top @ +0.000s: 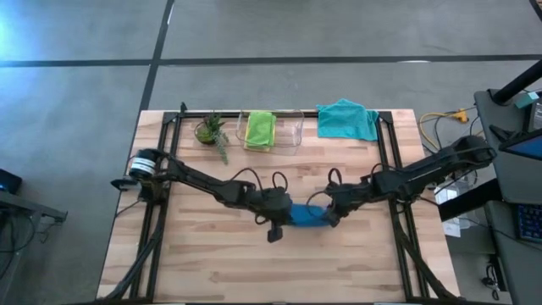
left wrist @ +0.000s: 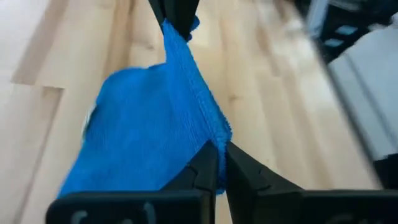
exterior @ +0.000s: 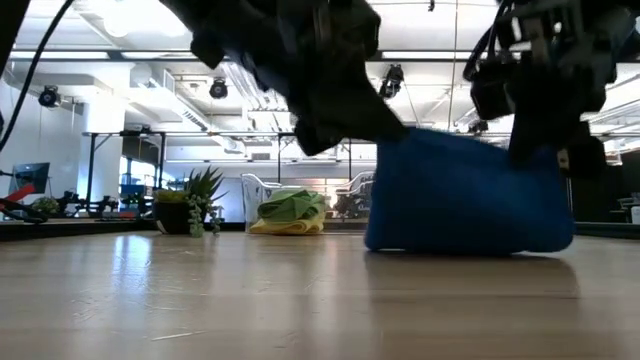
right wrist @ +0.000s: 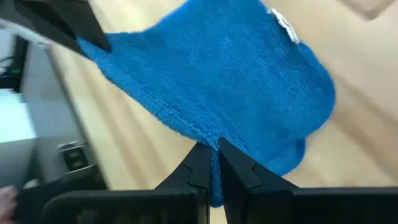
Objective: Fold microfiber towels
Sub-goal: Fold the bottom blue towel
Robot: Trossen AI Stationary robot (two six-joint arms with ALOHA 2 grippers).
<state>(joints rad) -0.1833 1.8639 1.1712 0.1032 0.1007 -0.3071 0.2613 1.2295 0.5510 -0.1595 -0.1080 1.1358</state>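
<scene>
- Nearest the low camera lies bare table (exterior: 300,300); on it the blue towel (exterior: 465,200) hangs as a slack sheet, its lower edge touching the wood and its top edge held up at two ends.
- Left pincer (left wrist: 219,163) is clenched on one end of that top edge, right pincer (right wrist: 213,157) clenched on the other; the hem runs taut between them.
- From above, the towel's long axis lies across the table, left pincer (top: 278,219) at its left end, right pincer (top: 332,212) at its right, the right pincer nearer its own side of the table than the left.
- My judgement: the coming fold turns on both pincers carrying that edge the same way, across the axis, so that the hanging part lays over flat.
- Only the low view shows the cloth lifted yet grounded; the wrist views alone show the grip on the hem.
- Farther back, well apart, sit a potted plant (top: 211,130), a clear bin (top: 292,131) holding a lime green towel (top: 260,130), and a teal towel (top: 347,119) at the far edge.
</scene>
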